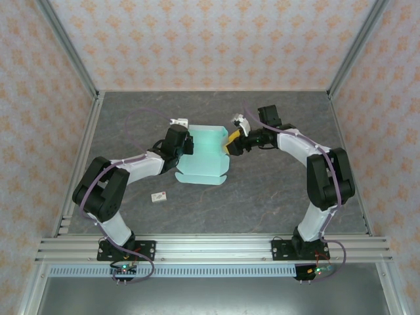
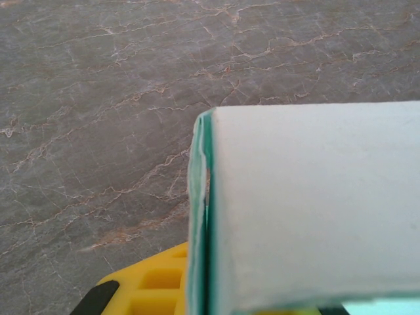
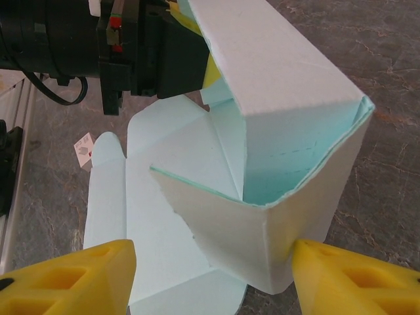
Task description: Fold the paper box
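Paper box (image 1: 205, 156) sits mid-surface between the two arms, partly formed, I'd say under halfway. Right wrist view: two side walls stand up and meet at a creased corner, with a smaller inner flap angled in behind it. The long panel with rounded tabs lies flat on the surface (image 1: 275, 197), so that side isn't raised and nothing is tucked or locked. The left end effector (image 1: 189, 143) is fully closed, pinching the box's left wall. Its wrist view shows the doubled mint edge running down to a yellow finger (image 2: 157, 289). The right end effector (image 1: 230, 142) has its jaws apart, straddling the raised corner with one yellow finger either side. The right finger is just beside the cardboard, but I see no clamp and nothing held. Left to do, by my read: press that corner home, lift the flat panel and remaining walls, seat the tabs, close the lid. Contents: the cavity formed so far shows only its own mint inner faces and a dashed fold line, nothing inside. A small white tag (image 1: 158, 195) lies on the surface, near the left arm, apart from the box.
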Controlling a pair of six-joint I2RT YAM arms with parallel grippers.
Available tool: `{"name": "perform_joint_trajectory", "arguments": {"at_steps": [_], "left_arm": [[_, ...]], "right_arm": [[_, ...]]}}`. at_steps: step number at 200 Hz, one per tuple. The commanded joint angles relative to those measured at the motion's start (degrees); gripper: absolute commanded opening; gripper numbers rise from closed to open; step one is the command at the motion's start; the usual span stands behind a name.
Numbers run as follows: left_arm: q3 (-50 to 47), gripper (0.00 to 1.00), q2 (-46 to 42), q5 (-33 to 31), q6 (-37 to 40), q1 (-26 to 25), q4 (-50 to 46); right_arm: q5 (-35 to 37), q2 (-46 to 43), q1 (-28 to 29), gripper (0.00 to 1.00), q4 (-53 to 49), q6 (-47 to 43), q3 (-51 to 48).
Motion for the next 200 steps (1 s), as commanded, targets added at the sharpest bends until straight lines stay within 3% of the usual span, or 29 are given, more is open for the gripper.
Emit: {"name": "perform_joint_trajectory", "arguments": {"at_steps": [1,68,141,200], "left_arm": [[1.29,0.0,-2.28,-0.5,-0.37,0.26,-0.61],[1.02,0.0,-2.53,0.02,-0.54,0.28,-0.14],[0.96,0.0,-2.64,0.42,-0.54,0.24,-0.05],[0.79,0.0,-2.86,0.81,-0.76,0.14,0.21]], "right_arm": [[0.73,1.05,0.31,0.62,1.35,-0.27,2.0],[4.08,2.46,0.61,0.49,4.18,2.37,3.28],[5.93,3.28,1.93,0.45,6.77,3.83,3.34],[11.89,2.92,3.25,0.45,13.95,7.71,1.17]]}}
